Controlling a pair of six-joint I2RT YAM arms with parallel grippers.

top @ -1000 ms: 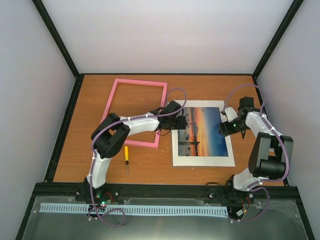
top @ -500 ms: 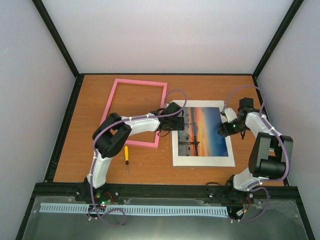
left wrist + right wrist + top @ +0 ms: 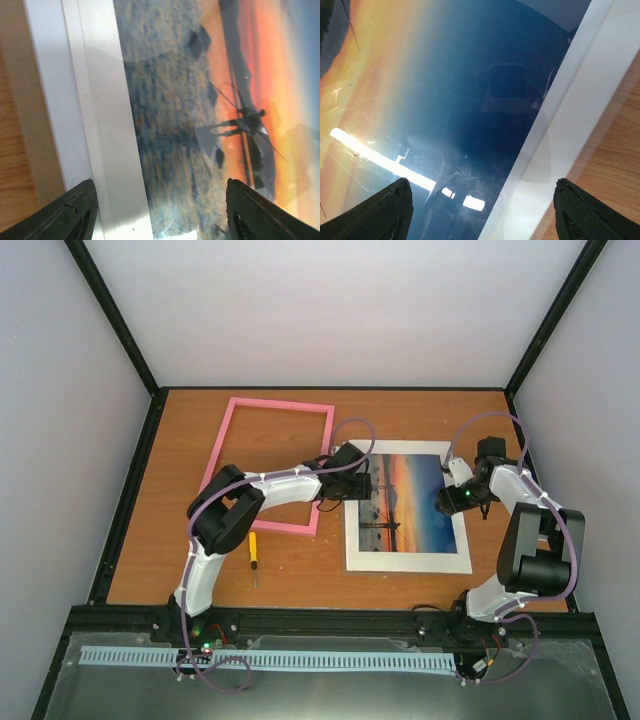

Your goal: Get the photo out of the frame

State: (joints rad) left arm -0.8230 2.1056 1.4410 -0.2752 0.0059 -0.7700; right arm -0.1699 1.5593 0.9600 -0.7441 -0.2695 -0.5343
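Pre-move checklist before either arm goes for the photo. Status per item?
1. Pink frame off the photo, lying empty to its left: ok.
2. State of left gripper: open, above the photo's left edge and the white mat: ok.
3. State of right gripper: open, above the photo's right edge: ok.
4. Photo loose from the white mat: cannot tell.
5. Either gripper touching the print: cannot tell.
6. Yellow screwdriver apart from the photo: ok.

Bright light (glare streak on the photo (image 3: 445,100)).
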